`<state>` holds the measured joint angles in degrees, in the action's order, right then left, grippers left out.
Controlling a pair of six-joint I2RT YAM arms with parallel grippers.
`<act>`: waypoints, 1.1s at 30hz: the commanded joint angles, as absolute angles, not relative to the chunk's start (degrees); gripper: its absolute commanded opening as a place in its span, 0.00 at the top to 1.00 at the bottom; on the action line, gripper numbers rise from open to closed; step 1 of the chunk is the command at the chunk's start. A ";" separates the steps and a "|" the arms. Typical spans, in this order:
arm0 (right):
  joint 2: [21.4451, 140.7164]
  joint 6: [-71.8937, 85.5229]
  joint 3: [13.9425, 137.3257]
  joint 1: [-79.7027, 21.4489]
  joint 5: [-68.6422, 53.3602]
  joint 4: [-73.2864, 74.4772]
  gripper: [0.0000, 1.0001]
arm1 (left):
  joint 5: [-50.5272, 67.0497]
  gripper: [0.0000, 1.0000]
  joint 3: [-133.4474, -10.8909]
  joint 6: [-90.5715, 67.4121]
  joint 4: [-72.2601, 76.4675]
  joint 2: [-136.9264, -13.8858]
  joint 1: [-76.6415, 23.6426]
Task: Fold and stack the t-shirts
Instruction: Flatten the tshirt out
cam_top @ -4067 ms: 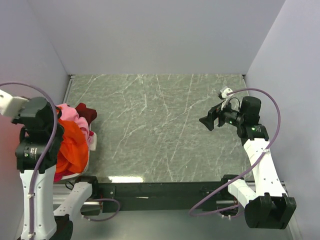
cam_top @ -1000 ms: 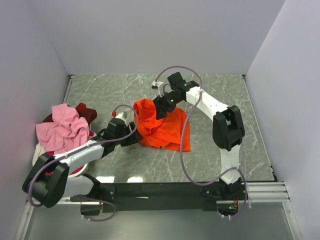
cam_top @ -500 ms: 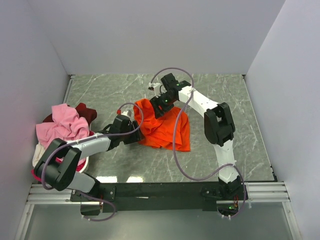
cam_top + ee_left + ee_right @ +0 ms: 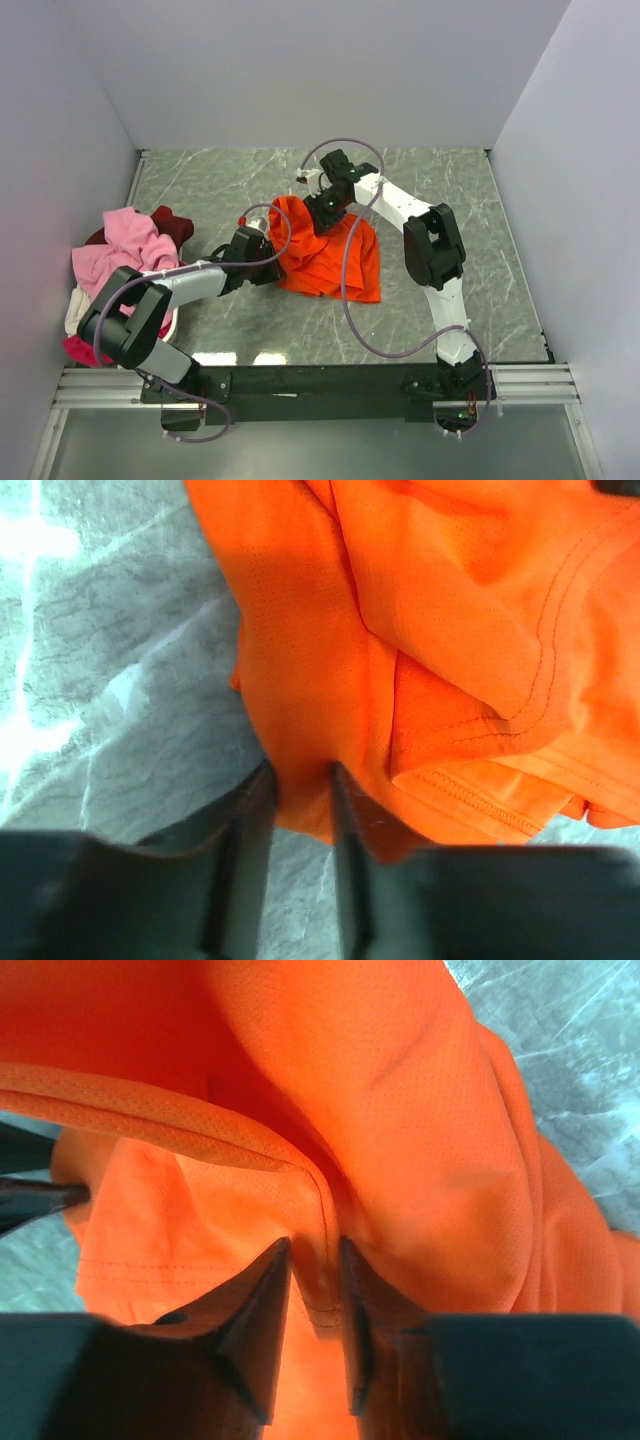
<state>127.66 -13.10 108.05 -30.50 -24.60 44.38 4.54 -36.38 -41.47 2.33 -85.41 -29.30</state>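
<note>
Orange t-shirt: the orange t-shirt [image 4: 325, 255] lies crumpled in a heap near the middle of the table [image 4: 430, 190], between your two grippers. It is not spread out, and nothing on it is folded.
Left gripper: your left gripper [image 4: 300, 775] sits at the heap's left edge, low against the tabletop. Its fingers are closing on a fold of the orange cloth.
Right gripper: your right gripper [image 4: 314, 1250] is at the heap's far edge, closing on a bunched fold just beside a stitched hem.
Other shirts: the pink t-shirt [image 4: 125, 255] and the dark red t-shirt [image 4: 170, 225] are bunched together at the table's left edge, well apart from the orange one.
Step in hand: you are taking a two-point hold on the first shirt so you can open it out. The task looks barely begun, with nothing stacked.
Next move: you probably need to lift and draw your grippers apart until the cloth hangs open, then lay it flat.
Watch for: both pinches seem set to hold bunched layers rather than clean corners, so expect to regrip.
</note>
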 commanded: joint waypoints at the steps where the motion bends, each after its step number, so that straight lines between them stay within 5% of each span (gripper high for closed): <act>1: 127.01 -13.27 111.36 -30.94 -24.52 45.35 0.68 | 3.34 0.68 -38.41 -40.96 3.69 -85.25 -29.36; 9: 124.63 -14.59 114.34 -30.41 -21.80 48.60 1.00 | 2.64 0.93 -40.69 -39.46 2.37 -82.89 -28.30; 19: 119.01 -23.27 128.13 -25.94 -10.48 56.33 1.00 | 6.06 1.00 -47.97 -35.60 -1.39 -80.42 -19.88; 26: 116.37 -37.43 139.12 -22.33 10.70 46.43 1.00 | 11.68 1.00 -74.54 -33.14 -7.02 -88.05 -10.64; 33: 111.21 -40.27 147.04 -17.15 14.51 29.47 1.00 | 20.91 1.00 -112.03 -31.38 -15.64 -99.92 -6.15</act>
<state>118.30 -38.44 143.63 -19.42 10.48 40.32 14.41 -99.98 -33.50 -13.06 -99.96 -6.66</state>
